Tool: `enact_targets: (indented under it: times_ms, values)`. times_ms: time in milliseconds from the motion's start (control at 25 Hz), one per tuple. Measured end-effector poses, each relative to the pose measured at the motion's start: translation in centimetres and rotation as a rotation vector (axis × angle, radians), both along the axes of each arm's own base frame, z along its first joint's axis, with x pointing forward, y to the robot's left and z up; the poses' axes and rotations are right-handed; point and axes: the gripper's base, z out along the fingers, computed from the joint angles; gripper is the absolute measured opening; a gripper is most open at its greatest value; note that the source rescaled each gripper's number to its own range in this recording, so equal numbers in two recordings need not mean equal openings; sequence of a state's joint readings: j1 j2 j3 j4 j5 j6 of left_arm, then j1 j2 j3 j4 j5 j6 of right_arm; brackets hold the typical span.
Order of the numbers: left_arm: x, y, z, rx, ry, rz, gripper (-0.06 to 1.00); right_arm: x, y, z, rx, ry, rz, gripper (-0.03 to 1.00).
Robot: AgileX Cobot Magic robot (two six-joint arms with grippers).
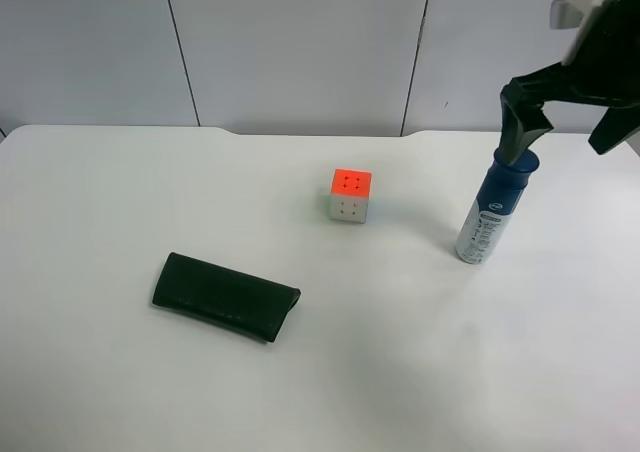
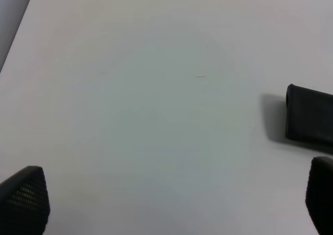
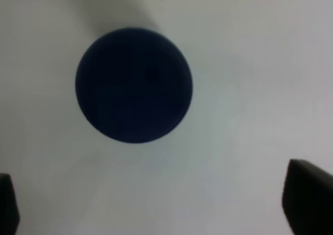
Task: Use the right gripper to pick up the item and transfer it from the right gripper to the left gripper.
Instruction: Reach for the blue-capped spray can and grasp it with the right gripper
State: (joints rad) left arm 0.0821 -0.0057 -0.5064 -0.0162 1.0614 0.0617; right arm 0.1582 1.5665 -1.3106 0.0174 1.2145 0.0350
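Note:
The item, a slim white bottle [image 1: 490, 217] with a blue label and dark blue cap, stands upright on the white table at the exterior high view's right. My right gripper [image 1: 565, 137] hangs just above it, open, with one finger [image 1: 522, 122] close to the cap. The right wrist view looks straight down on the round dark blue cap [image 3: 134, 84], with the right gripper [image 3: 156, 201] fingertips wide apart and holding nothing. My left gripper [image 2: 171, 198] is open and empty over bare table; it is out of the exterior high view.
An orange-and-white puzzle cube [image 1: 350, 194] sits mid-table, left of the bottle. A flat dark case [image 1: 225, 297] lies at the front left; its end shows in the left wrist view [image 2: 309, 115]. A grey panelled wall [image 1: 300, 42] runs behind the table.

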Motion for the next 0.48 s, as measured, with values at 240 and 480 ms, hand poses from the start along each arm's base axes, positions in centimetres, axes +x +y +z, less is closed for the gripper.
enact_targets:
  times_ms: [240, 480]
  values:
    - [0.0, 0.0, 0.0, 0.0, 0.0, 0.0, 1.0, 2.1, 0.3, -2.9, -0.007, 0.031, -0.001, 1.0]
    - [0.0, 0.0, 0.0, 0.0, 0.0, 0.0, 1.0, 3.9, 0.6, -5.7, -0.01, 0.04, 0.0, 1.0]
